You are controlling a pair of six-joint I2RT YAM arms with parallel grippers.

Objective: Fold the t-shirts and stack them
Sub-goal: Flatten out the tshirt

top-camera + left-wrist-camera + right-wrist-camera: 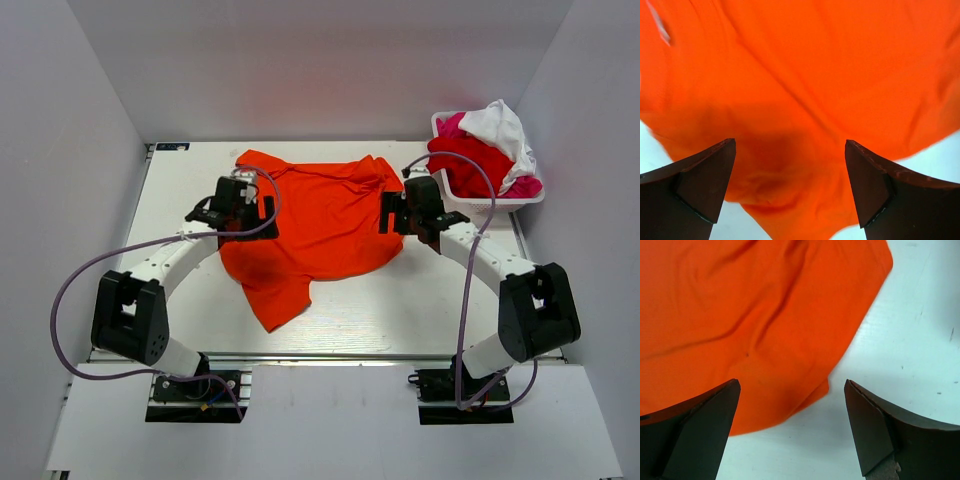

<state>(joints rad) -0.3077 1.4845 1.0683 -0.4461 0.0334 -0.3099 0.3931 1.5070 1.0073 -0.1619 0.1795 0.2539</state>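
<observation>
The bright orange t-shirt [320, 220] lies spread and rumpled on the white tabletop [400, 310], in the middle and reaching toward the far edge, with one sleeve trailing toward the near edge. The left gripper [262, 210] sits over the shirt's left side with its fingers wide apart and nothing between them. In its wrist view the left gripper [790, 190] looks across creased orange cloth, with bare tabletop showing at both lower corners. The right gripper [390, 213] is over the shirt's right side, its fingers also spread wide and gripping nothing. In its wrist view the right gripper [792, 430] has the shirt's hem running between its fingers, cloth on the left and bare tabletop on the right. Neither gripper touches the cloth. At the far right corner a white basket [490, 203] holds a red t-shirt [465, 160], a white t-shirt [500, 125] and a magenta-pink t-shirt [525, 186] in a heap.
</observation>
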